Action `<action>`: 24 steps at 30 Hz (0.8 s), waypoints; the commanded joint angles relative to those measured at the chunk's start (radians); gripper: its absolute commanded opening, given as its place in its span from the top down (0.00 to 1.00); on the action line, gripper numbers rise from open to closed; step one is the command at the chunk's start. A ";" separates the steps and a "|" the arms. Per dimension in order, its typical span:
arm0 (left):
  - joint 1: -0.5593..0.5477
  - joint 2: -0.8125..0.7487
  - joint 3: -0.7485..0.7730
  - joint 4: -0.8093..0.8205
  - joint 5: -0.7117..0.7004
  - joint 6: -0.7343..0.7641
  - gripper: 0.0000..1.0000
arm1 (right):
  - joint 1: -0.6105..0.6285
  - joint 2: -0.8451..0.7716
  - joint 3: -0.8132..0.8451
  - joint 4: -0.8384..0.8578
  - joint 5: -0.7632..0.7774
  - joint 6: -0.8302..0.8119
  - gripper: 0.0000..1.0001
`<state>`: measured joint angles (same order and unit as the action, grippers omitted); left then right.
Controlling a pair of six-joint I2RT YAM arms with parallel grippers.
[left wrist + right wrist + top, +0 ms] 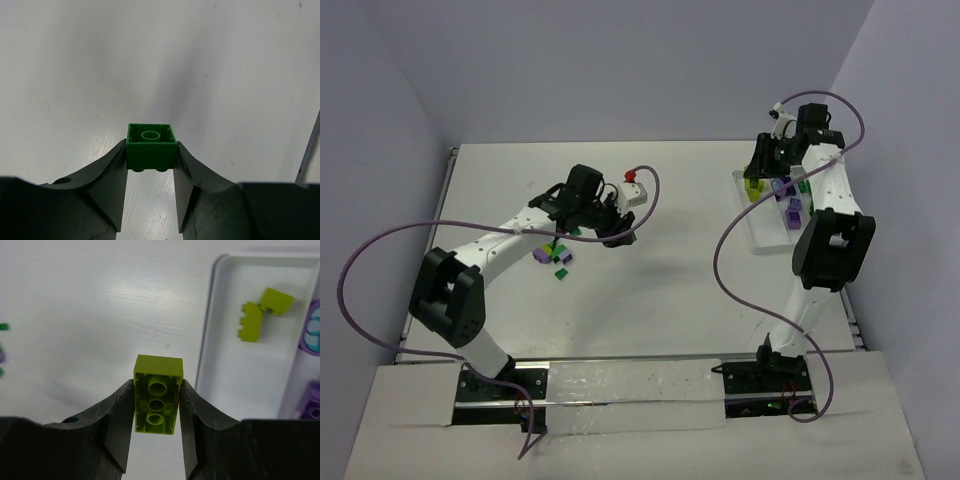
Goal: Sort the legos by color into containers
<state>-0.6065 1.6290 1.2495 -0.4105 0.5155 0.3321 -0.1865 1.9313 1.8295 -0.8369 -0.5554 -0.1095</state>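
The white tabletop (660,310) sits between pale lilac walls (380,120). Left of centre in the overhead view, the left gripper (151,155) is clenched on a dark green brick (151,150), pinching its two side walls. The brick seems to be clear of the surface, though height is hard to judge from here. At upper right, the right gripper (157,400) grasps a yellow-green brick (158,371) the same way, just beside the rim of a white tray (235,375). That tray holds yellow-green pieces, with purple ones further right. A few loose legos (556,258) lie under the left arm (490,245). These bricks look light, rigid and glossy. I'd pinch them squarely on flat opposite walls, or they may twist out.
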 commanded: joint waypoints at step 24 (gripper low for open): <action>0.042 0.084 0.117 0.011 0.003 -0.051 1.00 | 0.062 0.418 0.367 -0.065 0.245 -0.122 0.92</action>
<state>-0.5727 1.6991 1.3181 -0.4076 0.5014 0.2905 -0.1420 2.3239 2.1310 -0.9064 -0.3305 -0.2256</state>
